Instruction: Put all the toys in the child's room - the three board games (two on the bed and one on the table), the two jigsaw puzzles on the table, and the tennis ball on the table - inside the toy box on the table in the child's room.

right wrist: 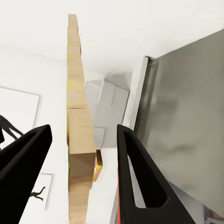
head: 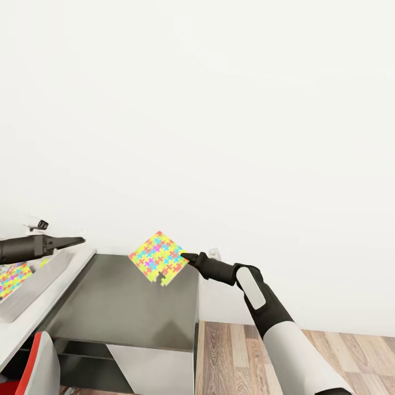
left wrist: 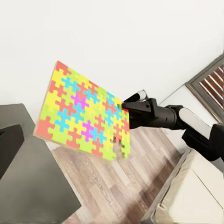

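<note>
Above the dark desk [head: 126, 307], the right tool [head: 185, 256] is gripping a puzzle [head: 158, 257] by its edge; left tool [head: 81, 240] open.

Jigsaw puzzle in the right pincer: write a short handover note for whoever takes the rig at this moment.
Right pincer: shut on the jigsaw puzzle, gripping its edge and holding it tilted in the air above the dark grey table top; one piece hangs loose at its lower corner.
Left pincer: empty, hovering over the toy box, jaws wide open.
Done: a second jigsaw puzzle already lies in the toy box at the head view's left.
Left: carry the held puzzle left to the toy box and release it. The board games and tennis ball remain unaccounted for.
</note>
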